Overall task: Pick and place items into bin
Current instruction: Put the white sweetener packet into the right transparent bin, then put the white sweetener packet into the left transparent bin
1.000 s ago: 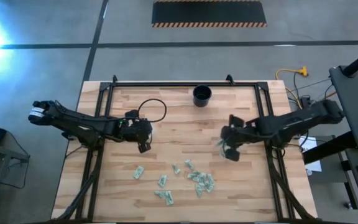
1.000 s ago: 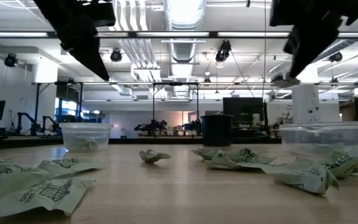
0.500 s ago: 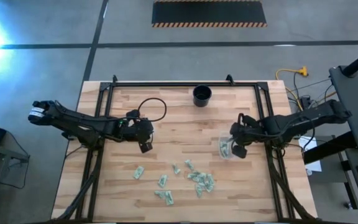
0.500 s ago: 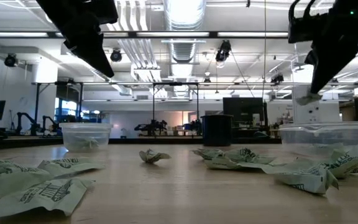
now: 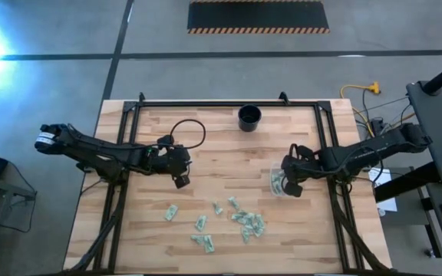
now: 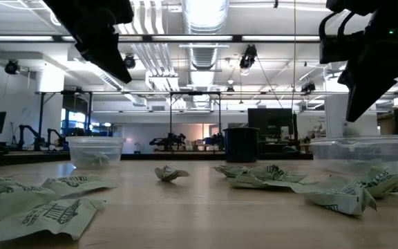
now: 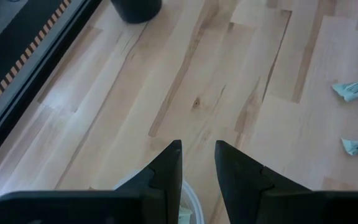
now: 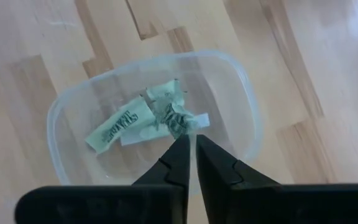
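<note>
— Two clear tubs on the wooden table (image 5: 229, 146), correct? Where do the packets lie?

— Yes. Most of the pale green packets (image 5: 248, 222) lie scattered on the near middle of the table. A few packets (image 8: 145, 118) rest inside the right tub (image 8: 241, 99), and the left tub (image 6: 95, 151) holds something pale too.

— And the right gripper (image 5: 290, 186)?

— It hangs over the right tub, above the packets in it. Its fingers (image 8: 179, 163) stand a narrow slit apart, with nothing between them.

— The left one?

— The left gripper (image 5: 179, 181) hovers over the left side of the table, with the rim of the left tub just under it in its wrist view. Its fingers (image 7: 169, 168) are partly apart, and the gap shows bare wood; it holds nothing.

— Anything else on the table?

— A dark cup (image 5: 249, 117) at the far edge, and a black cable loop (image 5: 190, 134) near the left arm.
</note>
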Robot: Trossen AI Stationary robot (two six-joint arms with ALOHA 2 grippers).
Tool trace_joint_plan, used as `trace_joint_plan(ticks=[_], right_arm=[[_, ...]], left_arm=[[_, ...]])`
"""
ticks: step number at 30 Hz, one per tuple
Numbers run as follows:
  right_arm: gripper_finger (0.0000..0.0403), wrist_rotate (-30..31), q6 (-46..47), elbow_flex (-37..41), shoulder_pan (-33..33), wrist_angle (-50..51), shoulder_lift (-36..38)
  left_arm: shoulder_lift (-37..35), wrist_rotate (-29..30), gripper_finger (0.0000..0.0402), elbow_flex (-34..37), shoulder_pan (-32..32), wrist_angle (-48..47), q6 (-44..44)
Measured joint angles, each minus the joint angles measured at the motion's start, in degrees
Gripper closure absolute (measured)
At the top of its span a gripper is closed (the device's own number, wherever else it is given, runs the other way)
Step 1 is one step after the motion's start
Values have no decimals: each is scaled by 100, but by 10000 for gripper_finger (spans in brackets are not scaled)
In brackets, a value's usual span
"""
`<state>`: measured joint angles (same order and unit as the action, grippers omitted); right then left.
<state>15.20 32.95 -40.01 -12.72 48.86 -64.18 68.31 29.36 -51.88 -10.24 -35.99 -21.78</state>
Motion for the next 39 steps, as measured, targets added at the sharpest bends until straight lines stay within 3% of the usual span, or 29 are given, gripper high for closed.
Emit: trace_joint_plan(ticks=[8, 15, 21, 27, 32, 39], right_arm=[[329, -12, -52, 7, 3, 7, 4], [304, -477, -601, -90, -3, -622, 4], [307, -520, -774, -90, -1, -1256, 4], [319, -522, -798, -79, -7, -1370, 4], [327, -541, -833, -58, -99, -1353, 4], [335, -584, -967, -25, -196, -1343, 4]], left_arm=[[0, -82, 322, 0, 0, 166, -3], [51, -2169, 322, 129, -11, 1240, 1399], [402, -2684, 322, 146, 0, 1626, 1778], [1248, -3406, 322, 127, -4, 2287, 1825], [2045, -3567, 322, -65, -7, 2373, 1826], [2585, -3608, 322, -275, -59, 2396, 1957]])
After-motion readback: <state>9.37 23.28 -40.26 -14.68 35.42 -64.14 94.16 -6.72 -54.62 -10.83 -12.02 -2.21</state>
